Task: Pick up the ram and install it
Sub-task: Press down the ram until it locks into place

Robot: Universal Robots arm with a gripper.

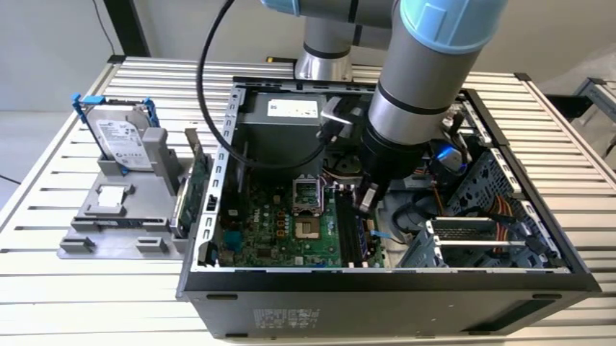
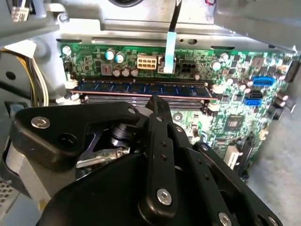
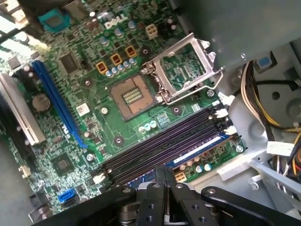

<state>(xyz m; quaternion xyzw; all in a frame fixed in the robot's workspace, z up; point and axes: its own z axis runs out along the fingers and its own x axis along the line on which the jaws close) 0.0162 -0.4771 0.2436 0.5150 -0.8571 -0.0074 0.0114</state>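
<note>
The gripper [image 1: 367, 204] hangs inside an open computer case [image 1: 385, 277], low over the memory slots [image 3: 164, 143] of the green motherboard [image 1: 279, 234]. In both wrist views its black fingers [image 2: 157, 136] come together to a narrow closed tip with nothing visible between them, poised just above the slots. The ram [image 2: 143, 88] is a long, thin, dark bluish stick standing on its edge in one of the slots, at the side nearest the board's rim; in the first wrist view it shows as a blue strip [image 3: 200, 149] beside the empty dark slots. Whether it is fully pressed down cannot be told. White latches [image 3: 221, 113] sit at the slot ends. Beyond the slots lies the open processor socket [image 3: 134, 96] with its metal frame [image 3: 186, 68] lifted. Yellow and black cables [image 3: 256, 101] run along the case wall. In the exterior view, the case rests on a slatted metal table [image 1: 86, 288]. Towards the exterior view's left, a grey holder [image 1: 120, 209] carries a silver hard drive [image 1: 123, 140] in a blue frame, and a large green expansion card [image 1: 199, 189] stands beside the case.
</note>
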